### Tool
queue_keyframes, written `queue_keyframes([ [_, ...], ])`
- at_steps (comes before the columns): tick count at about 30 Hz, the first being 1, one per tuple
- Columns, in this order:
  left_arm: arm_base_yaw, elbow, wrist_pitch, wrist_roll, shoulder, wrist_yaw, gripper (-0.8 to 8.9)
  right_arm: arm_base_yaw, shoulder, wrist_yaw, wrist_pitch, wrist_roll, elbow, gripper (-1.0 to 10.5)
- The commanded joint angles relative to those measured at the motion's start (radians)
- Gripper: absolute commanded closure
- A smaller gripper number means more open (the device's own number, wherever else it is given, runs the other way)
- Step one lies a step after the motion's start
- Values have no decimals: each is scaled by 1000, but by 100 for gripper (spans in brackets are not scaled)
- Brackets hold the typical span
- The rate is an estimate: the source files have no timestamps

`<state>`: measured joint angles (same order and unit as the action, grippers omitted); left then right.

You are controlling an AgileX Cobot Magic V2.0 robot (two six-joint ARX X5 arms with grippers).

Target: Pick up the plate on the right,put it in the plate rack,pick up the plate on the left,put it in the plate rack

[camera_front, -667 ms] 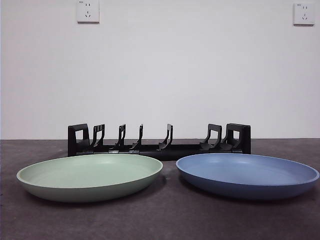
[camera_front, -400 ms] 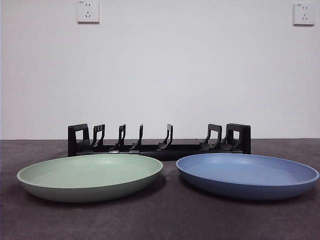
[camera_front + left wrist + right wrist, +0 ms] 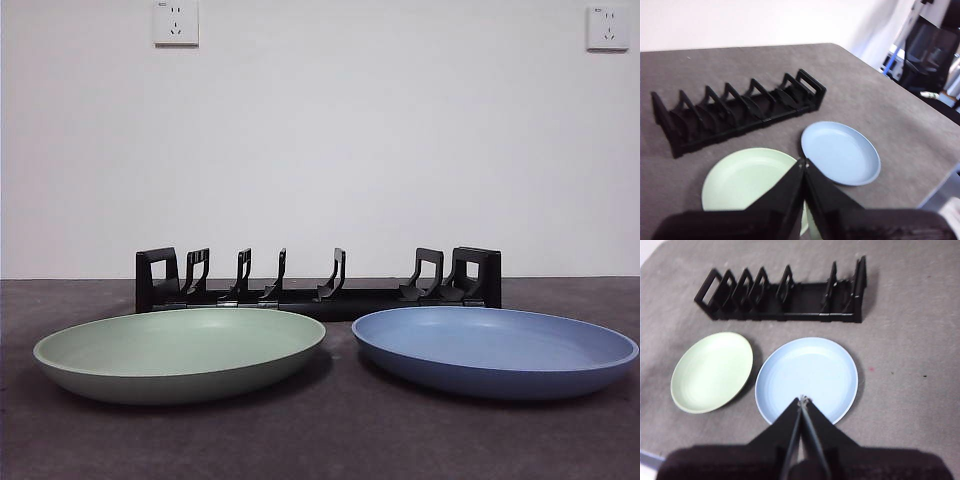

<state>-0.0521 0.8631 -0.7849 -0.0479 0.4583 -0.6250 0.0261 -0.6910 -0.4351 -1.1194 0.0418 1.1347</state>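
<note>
No words, numbers or brand marks can be read anywhere in these views. The two white wall sockets [image 3: 176, 22] [image 3: 608, 27] each carry a tiny mark at one upper corner, too small to make out. The green plate [image 3: 180, 352], blue plate [image 3: 495, 348] and plate rack [image 3: 318, 280] bear no lettering

Two shallow round plates lie flat, side by side, on the grey tabletop [image 3: 330, 440], close together but not touching. The green plate [image 3: 180, 353] is on the left, pale and matte, its rim gently raised. The blue plate [image 3: 495, 350] is on the right, the same shape and about the same size. Both are empty. Behind them, on the far side, the plate rack [image 3: 318, 281] stands lengthwise across the scene: long, low and black, with blocky ends and a row of upright curved prongs. No plate sits in its slots.
</note>
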Motion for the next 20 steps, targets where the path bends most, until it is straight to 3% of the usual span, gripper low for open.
queue_keyframes([
  [1, -28, 5, -12, 17, 20, -4, 821, -20, -13, -3, -18, 46, 14, 957],
  [6, -121, 11, -24, 14, 78, -5, 795, -61, -40, -2, -40, 49, 14, 945],
  [7, -134, 20, -32, 14, 91, -9, 681, -66, -46, -3, -40, 49, 14, 935],
  [8, -145, 33, -45, 16, 106, -11, 480, -71, -47, -3, -40, 48, 14, 877],
  [9, -154, 48, -60, 24, 121, -11, 271, -74, -53, -4, -40, 47, 14, 756],
  [10, -164, 64, -71, 52, 137, -11, 187, -78, -60, -3, -41, 37, 14, 613],
  [12, -186, 101, -89, 104, 166, -11, 185, -79, -72, 5, -58, 37, 14, 379],
  [20, -297, 169, -89, 228, 276, -11, 185, -79, -231, 21, -69, 27, 14, 381],
])
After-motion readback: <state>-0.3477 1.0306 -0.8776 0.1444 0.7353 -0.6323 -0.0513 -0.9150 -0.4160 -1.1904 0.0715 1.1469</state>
